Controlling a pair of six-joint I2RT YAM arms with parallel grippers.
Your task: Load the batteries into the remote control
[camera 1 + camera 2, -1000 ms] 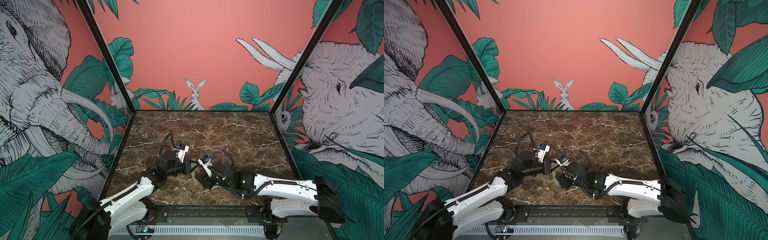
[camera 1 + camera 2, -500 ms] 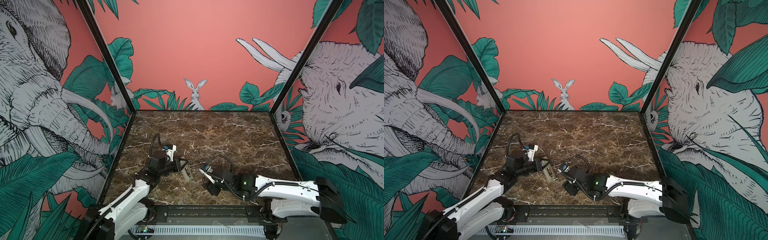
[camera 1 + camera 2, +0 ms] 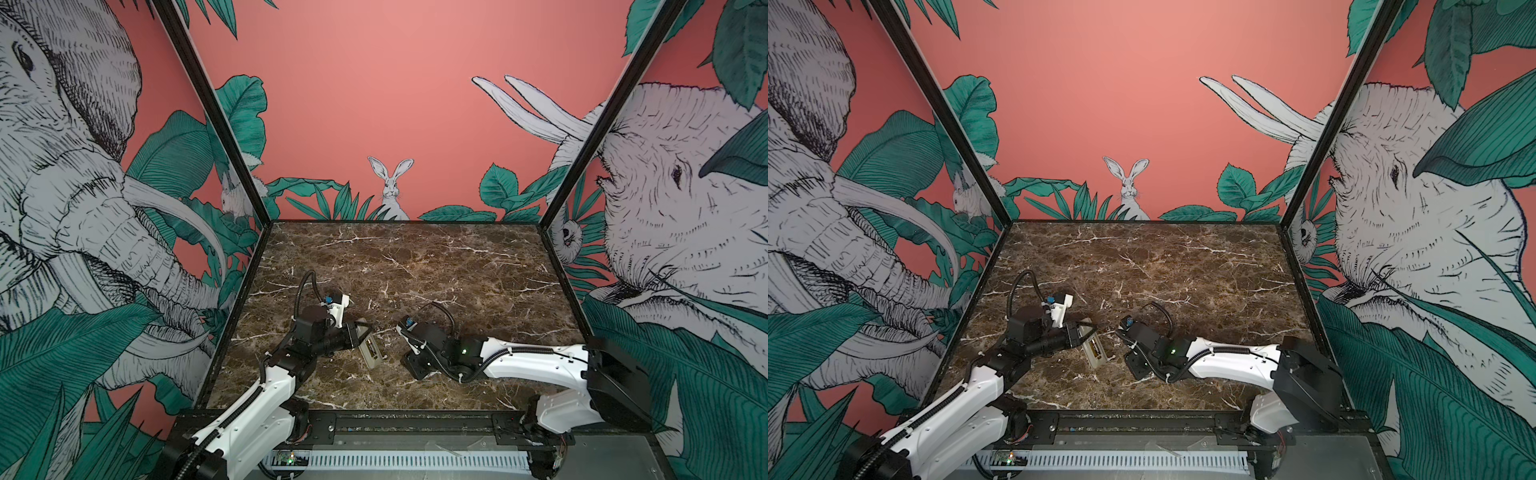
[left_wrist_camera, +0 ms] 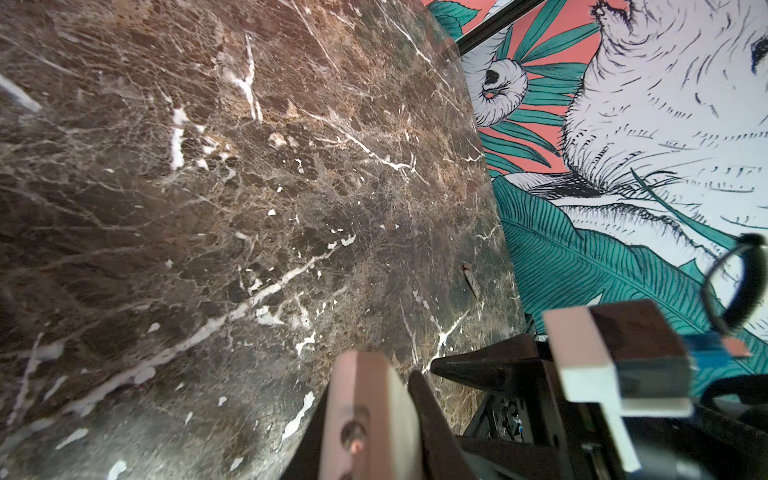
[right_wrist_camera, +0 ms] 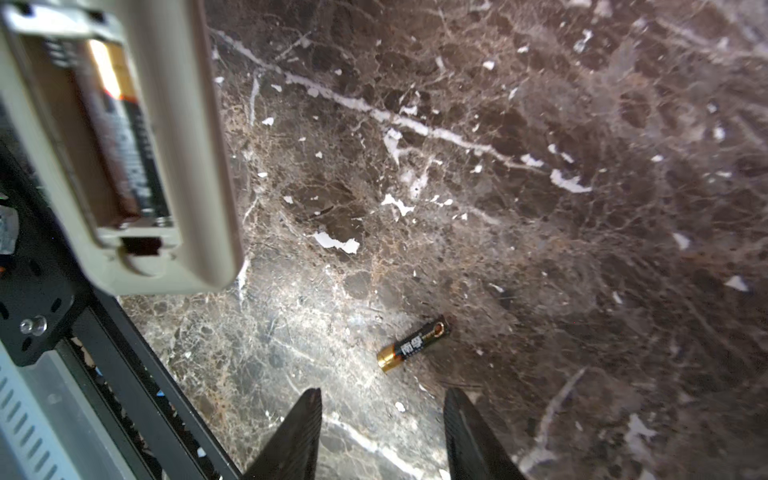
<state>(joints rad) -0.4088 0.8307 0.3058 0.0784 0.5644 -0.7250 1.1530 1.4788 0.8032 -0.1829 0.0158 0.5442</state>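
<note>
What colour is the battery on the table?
The battery is black with a gold end; clearest in the right wrist view.

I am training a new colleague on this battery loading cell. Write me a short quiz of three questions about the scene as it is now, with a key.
1. Which tool holds the remote control? A: left tool. B: right tool.
2. True or false: the remote control holds no battery yet.
3. Fill in: the loose battery lies on the ____, in front of the open right tool.
Key: 1 A. 2 false: a loaded battery shows in its open back. 3 table.
</note>
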